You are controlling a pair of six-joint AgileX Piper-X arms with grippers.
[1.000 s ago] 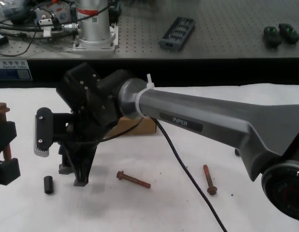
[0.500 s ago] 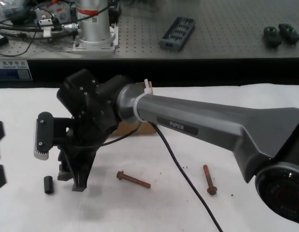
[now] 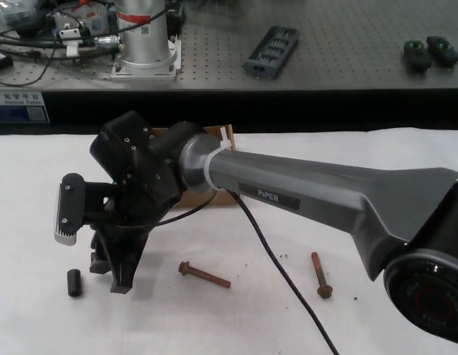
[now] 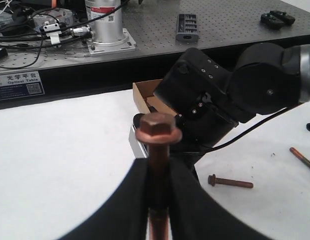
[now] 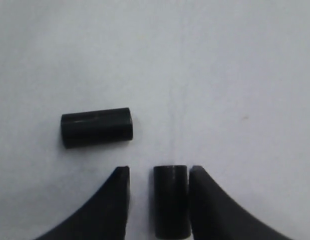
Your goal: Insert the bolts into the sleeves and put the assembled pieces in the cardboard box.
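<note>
The left gripper point(image 4: 157, 172) has drawn off to the left over the past second, while the right gripper point(image 3: 112, 275) has dipped slightly towards the white cloth point(image 3: 236, 318). The left gripper's fingers are clamped on a copper-coloured hex-head bolt point(image 4: 158, 134), held upright with its head uppermost. The right gripper's fingers stand narrowly parted around a short black cylindrical sleeve point(image 5: 171, 200), one finger close against it and the other leaving a gap. A second black sleeve point(image 5: 97, 127) lies on its side just beside them. One loose rust-brown bolt point(image 3: 204, 274) lies on the cloth near the right gripper, and another bolt point(image 3: 321, 275) lies farther towards the arm's base. The open brown cardboard box point(image 4: 143, 92) sits behind the right wrist.
</note>
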